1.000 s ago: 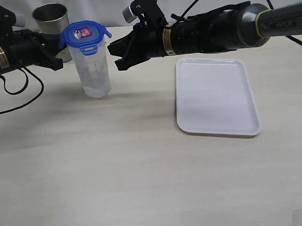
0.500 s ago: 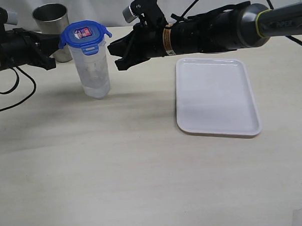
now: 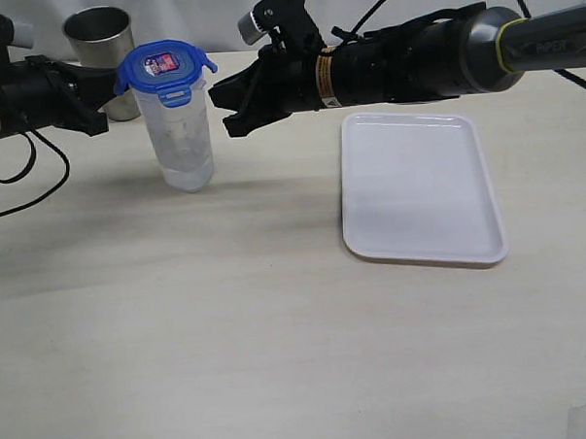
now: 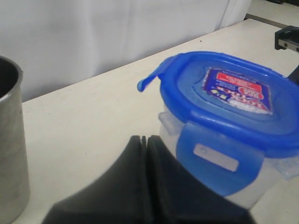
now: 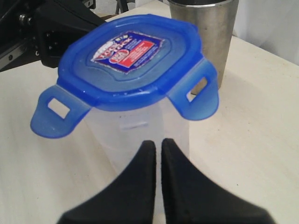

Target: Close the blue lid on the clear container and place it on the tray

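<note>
The clear container (image 3: 180, 142) stands upright on the table with the blue lid (image 3: 163, 68) sitting on top. In the left wrist view one flap of the lid (image 4: 224, 93) is folded down and another sticks out to the side. In the right wrist view two flaps of the lid (image 5: 126, 60) splay outward above the container (image 5: 135, 128). My left gripper (image 3: 102, 113) is shut and empty, a short way left of the container. My right gripper (image 3: 227, 120) is shut and empty, just right of it. The white tray (image 3: 418, 187) lies empty to the right.
A grey metal cup (image 3: 102, 45) stands behind the container, close to the left gripper (image 4: 145, 140). The right arm stretches over the table behind the tray. Black cables hang by the left arm at the table's left edge.
The left gripper has drawn back to the left, away from the container, then stopped. The right arm, container and lid have not moved.
</note>
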Robot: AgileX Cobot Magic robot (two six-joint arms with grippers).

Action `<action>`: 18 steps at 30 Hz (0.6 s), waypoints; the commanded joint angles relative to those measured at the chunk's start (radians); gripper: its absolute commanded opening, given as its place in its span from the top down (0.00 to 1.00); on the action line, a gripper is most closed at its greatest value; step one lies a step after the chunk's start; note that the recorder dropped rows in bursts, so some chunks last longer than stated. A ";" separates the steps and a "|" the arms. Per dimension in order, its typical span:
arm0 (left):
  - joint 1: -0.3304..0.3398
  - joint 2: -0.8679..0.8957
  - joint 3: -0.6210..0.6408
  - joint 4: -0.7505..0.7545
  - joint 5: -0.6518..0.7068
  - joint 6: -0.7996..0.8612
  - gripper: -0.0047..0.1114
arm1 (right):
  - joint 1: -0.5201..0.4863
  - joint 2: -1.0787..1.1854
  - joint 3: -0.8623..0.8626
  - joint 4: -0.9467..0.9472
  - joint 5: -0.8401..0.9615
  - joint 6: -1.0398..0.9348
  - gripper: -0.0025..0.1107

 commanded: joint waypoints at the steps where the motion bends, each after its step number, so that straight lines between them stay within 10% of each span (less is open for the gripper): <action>1: 0.003 -0.009 0.001 0.024 -0.021 -0.020 0.96 | 0.000 -0.005 -0.003 -0.002 0.001 0.004 0.94; 18: 0.003 -0.042 0.001 0.077 -0.006 -0.048 0.96 | 0.000 -0.005 -0.003 -0.002 0.001 0.004 0.94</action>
